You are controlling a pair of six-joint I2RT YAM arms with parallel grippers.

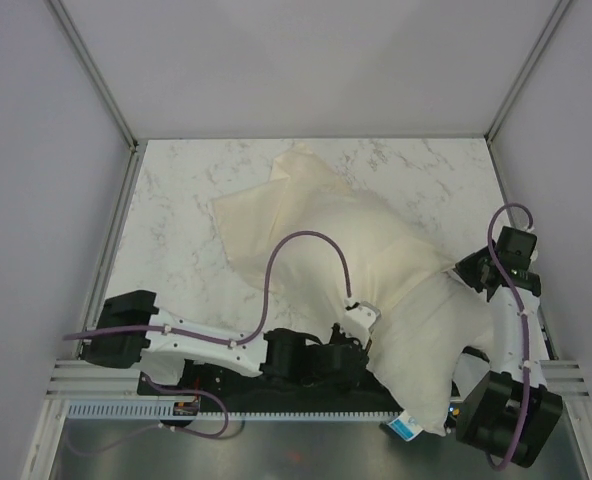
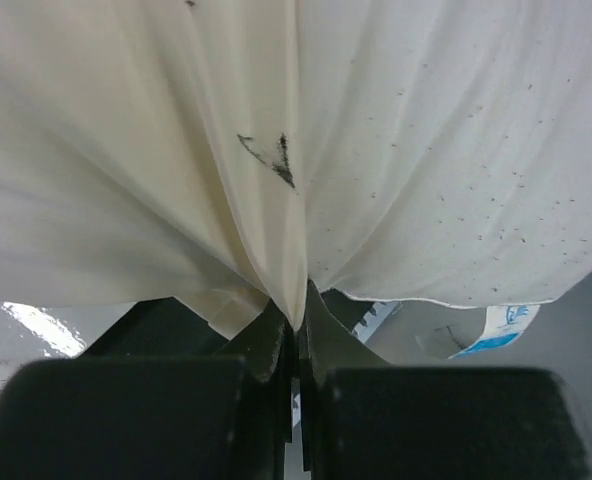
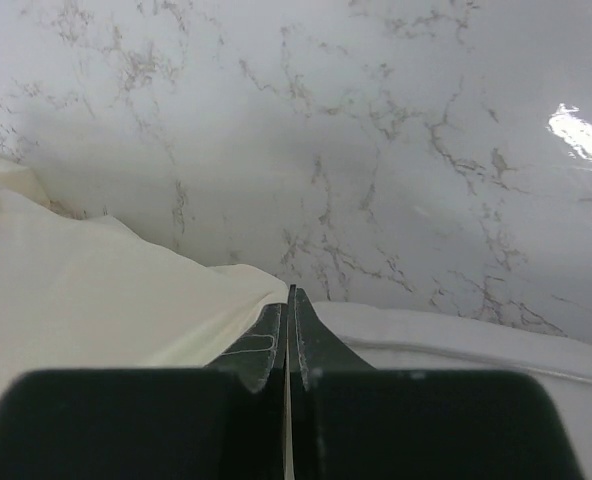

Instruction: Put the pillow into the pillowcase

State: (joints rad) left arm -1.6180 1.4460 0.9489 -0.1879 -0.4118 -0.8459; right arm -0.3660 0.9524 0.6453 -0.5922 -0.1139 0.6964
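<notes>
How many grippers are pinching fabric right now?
2. The left gripper pinches a fold of the pillowcase beside the pillow. The right gripper pinches the pillowcase edge on the right side.

The top camera looks down from above and behind the arms (image 1: 206,340), whose bases lie along the lower edge of the frame. The table (image 1: 176,210) fills the centre. The left wrist camera sits close behind the left fingers (image 2: 266,345), facing the pillowcase (image 2: 126,150) at very short range. The right wrist camera looks along the right fingers (image 3: 261,350) across the table. All three views share the pillowcase.
</notes>
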